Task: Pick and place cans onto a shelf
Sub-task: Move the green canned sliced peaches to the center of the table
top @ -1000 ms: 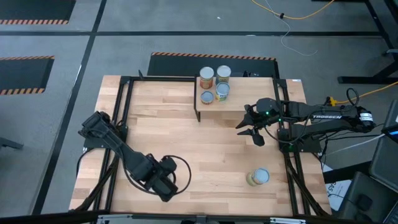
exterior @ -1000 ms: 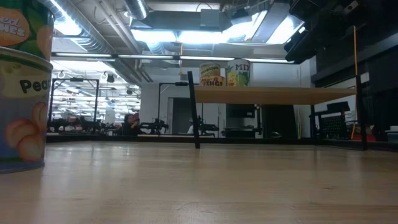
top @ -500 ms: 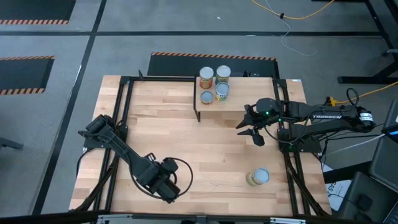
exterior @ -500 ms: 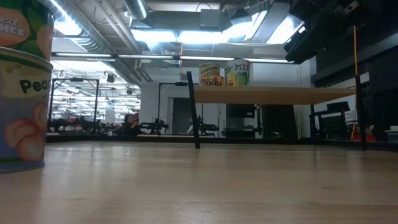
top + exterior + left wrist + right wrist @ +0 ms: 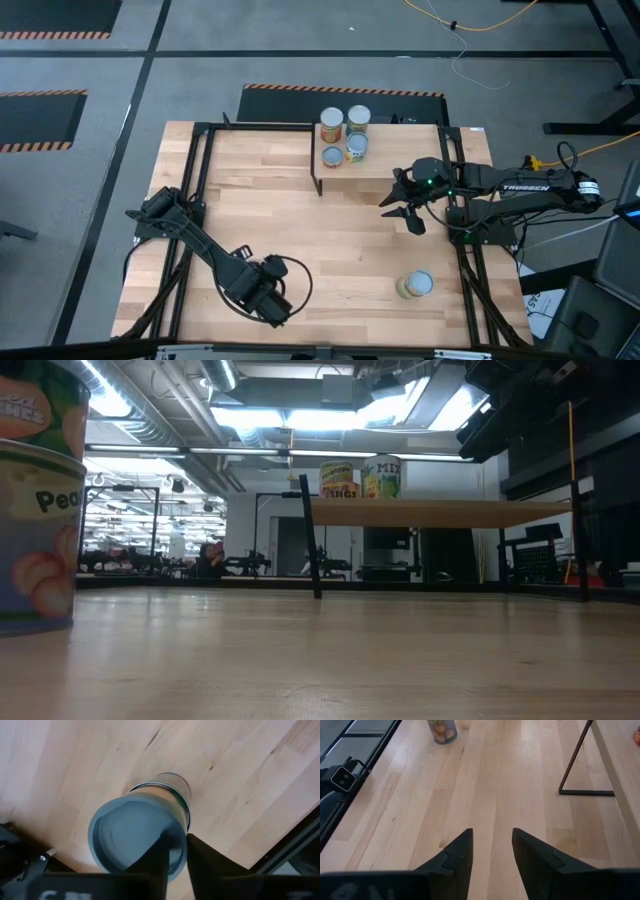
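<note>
My left gripper (image 5: 178,837) is low at the near left of the table (image 5: 300,200), directly over a tin can (image 5: 132,837). It is drawn narrow at the can's rim rather than set around the body, and I cannot tell whether it has any real hold. That is my main worry. A pinch on the lip alone is likely to slip, and the can stands on top of another can, so it could tip, roll off the front edge or drop partway to the shelf (image 5: 400,160). The peaches can (image 5: 35,510) looming in the low view is probably the lower one, though I see no gripper there to confirm it. Four cans (image 5: 333,127) crowd the left end of the shelf board, so a careless placement there could knock one over. My right gripper (image 5: 402,218) hangs wide and empty just in front of the shelf's right half, and a carry across the table could clip it. Another can (image 5: 415,285) waits near the right front, upright and apart from both arms.
</note>
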{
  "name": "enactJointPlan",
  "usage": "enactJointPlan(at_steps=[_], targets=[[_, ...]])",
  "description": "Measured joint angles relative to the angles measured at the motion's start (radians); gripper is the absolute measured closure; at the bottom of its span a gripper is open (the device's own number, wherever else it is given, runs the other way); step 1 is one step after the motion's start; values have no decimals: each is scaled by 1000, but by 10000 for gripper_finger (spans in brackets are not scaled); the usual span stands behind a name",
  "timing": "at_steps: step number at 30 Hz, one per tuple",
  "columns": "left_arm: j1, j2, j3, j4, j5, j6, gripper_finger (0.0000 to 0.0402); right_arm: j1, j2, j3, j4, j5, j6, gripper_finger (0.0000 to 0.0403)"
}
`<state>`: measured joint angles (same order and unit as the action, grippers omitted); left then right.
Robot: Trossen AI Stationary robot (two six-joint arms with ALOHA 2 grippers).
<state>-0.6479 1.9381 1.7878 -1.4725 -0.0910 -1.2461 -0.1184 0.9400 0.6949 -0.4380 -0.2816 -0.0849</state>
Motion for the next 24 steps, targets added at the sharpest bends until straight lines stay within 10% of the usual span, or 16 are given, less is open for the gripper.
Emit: enactJointPlan(at_steps=[24], targets=[[112,-8,221,-7,-15,317,399,0,0,0,1,0,-1,262]])
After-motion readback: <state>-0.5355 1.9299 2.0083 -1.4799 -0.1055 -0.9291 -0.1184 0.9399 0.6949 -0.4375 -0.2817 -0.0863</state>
